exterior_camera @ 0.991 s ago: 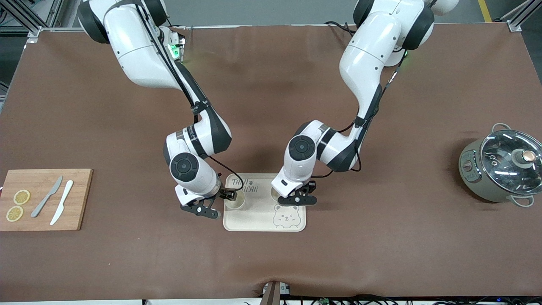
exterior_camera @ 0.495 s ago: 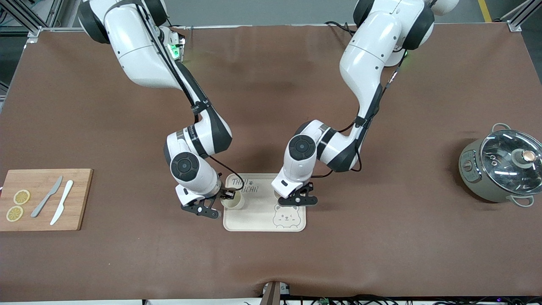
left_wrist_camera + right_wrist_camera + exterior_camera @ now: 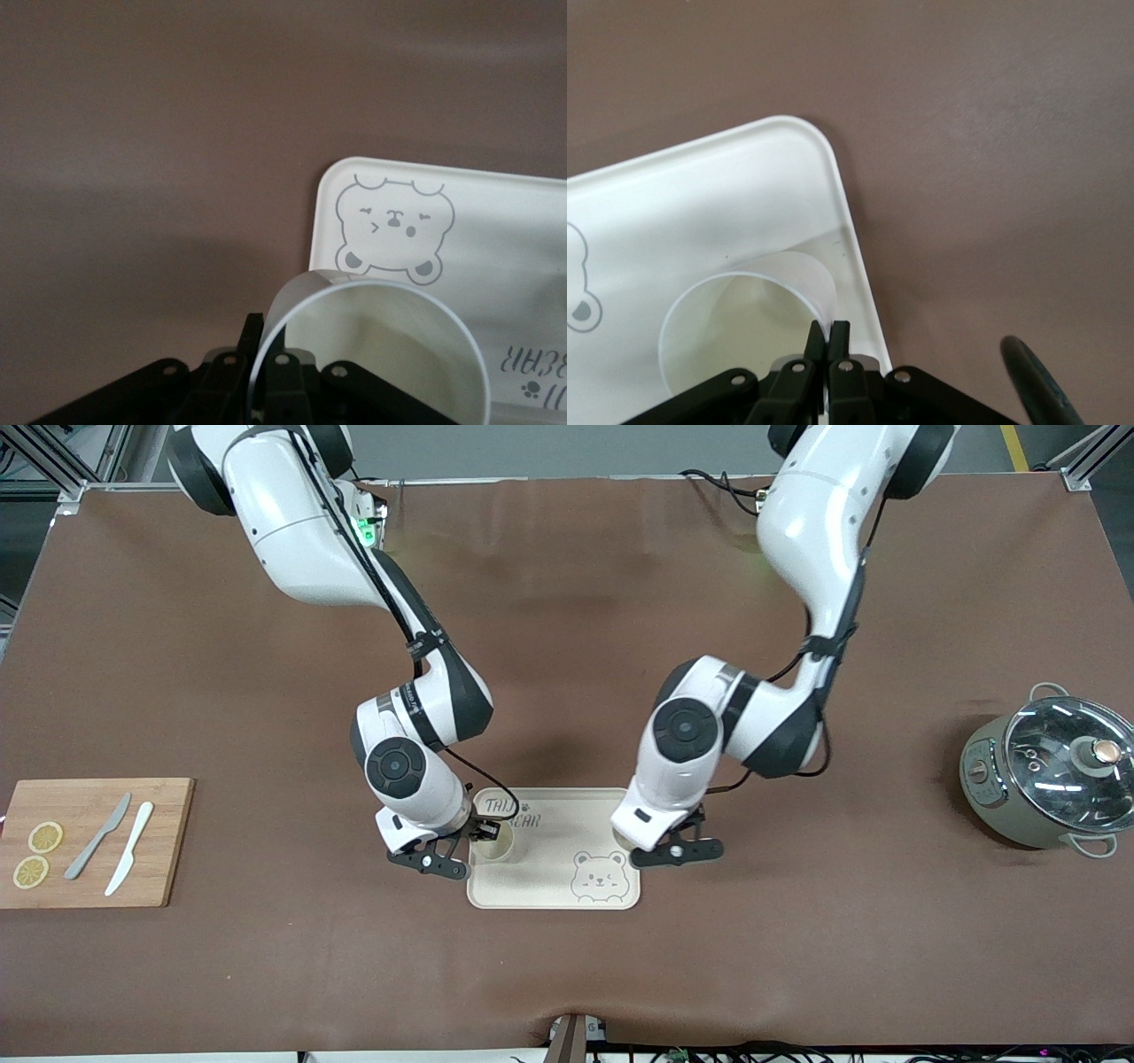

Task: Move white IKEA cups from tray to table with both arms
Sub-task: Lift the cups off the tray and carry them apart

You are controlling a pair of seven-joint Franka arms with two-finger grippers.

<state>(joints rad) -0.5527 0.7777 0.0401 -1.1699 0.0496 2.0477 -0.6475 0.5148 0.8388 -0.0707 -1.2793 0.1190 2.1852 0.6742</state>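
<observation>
Two cream-white cups are at the bear-printed tray [image 3: 540,872]. My right gripper [image 3: 483,833] is shut on the rim of one cup [image 3: 496,845], at the tray's corner toward the right arm's end. In the right wrist view the fingers [image 3: 818,335] pinch that cup's wall [image 3: 735,328] over the tray [image 3: 700,204]. My left gripper [image 3: 641,840] is shut on the other cup [image 3: 622,838], at the tray's edge toward the left arm's end and mostly hidden by the hand. In the left wrist view it [image 3: 266,341] grips that cup's rim [image 3: 381,354] beside the tray [image 3: 514,257].
A wooden cutting board [image 3: 89,806] with lemon slices and two knives lies at the right arm's end of the table. A lidded pot [image 3: 1050,775] stands at the left arm's end.
My left arm has swung toward its own end of the table, carrying its cup from the tray's middle to the tray's edge. My right gripper has shifted only slightly with its cup.
</observation>
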